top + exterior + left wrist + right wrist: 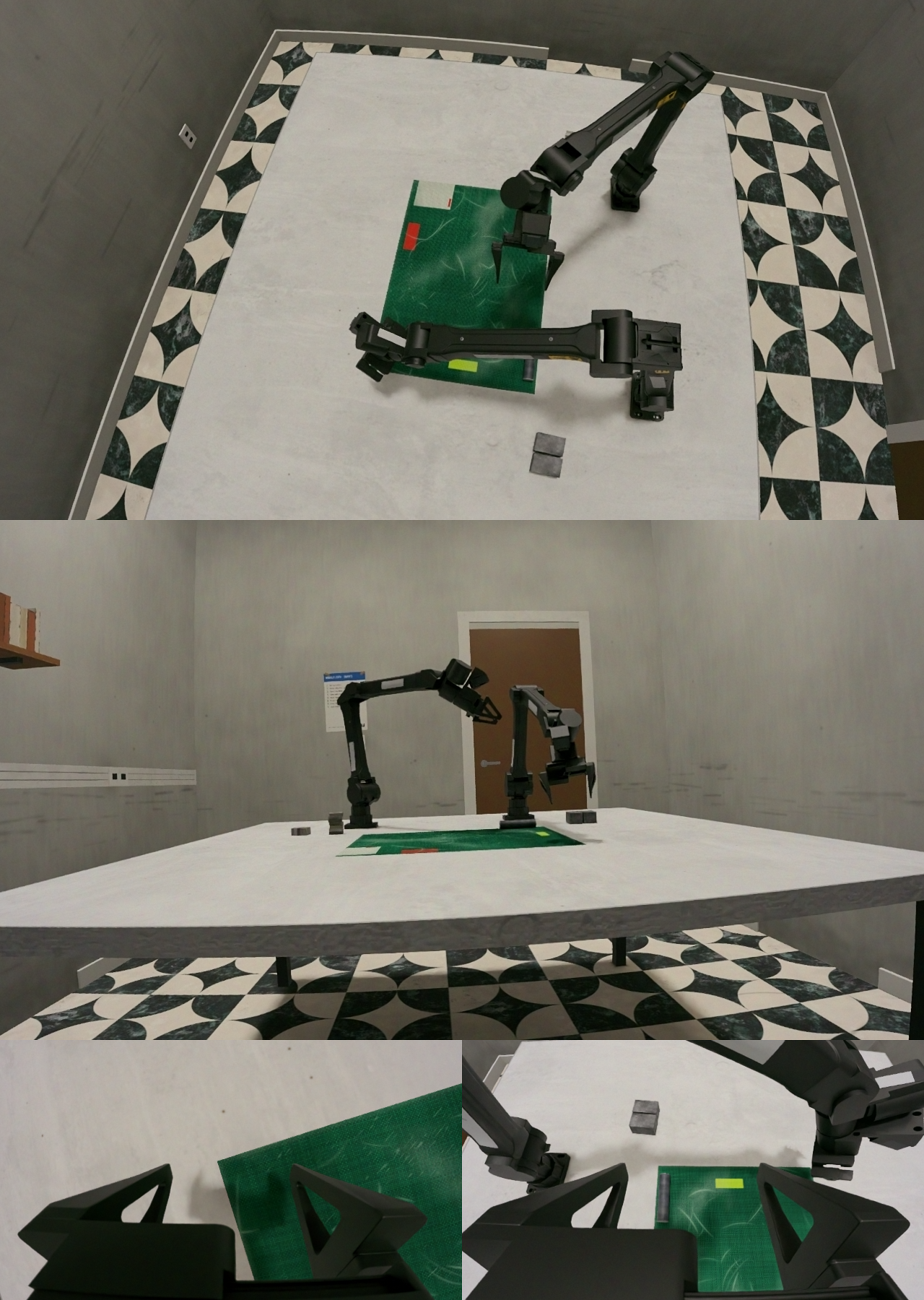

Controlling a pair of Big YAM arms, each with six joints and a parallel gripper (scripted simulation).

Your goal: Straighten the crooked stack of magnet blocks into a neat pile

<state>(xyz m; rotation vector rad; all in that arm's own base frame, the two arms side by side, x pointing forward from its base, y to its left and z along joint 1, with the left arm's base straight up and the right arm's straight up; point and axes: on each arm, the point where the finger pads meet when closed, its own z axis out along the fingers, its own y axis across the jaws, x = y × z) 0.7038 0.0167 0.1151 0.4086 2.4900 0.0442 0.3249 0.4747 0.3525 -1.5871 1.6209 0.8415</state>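
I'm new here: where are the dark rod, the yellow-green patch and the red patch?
Dark rod [528, 370] [517, 823] [663, 1199]: top, exterior, right wrist; its side.
Yellow-green patch [463, 365] [541, 833] [729, 1183]: same views; its middle.
Red patch [411, 236] [419, 851]: top, exterior; its middle.

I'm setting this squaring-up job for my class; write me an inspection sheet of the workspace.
Surface: pale tabletop with a few dark specks; green mat, scuffed.
Job's things: crooked stack upright, its blocks out of line; block count unclear.
Clutter: two grey blocks side by side; low dark piece near the stack; dark rod lying on the mat.
Grippers: left gripper and right gripper both open, holding nothing.
Cables: nothing seen.
Surroundings: grey walls, closed brown door, patterned floor.
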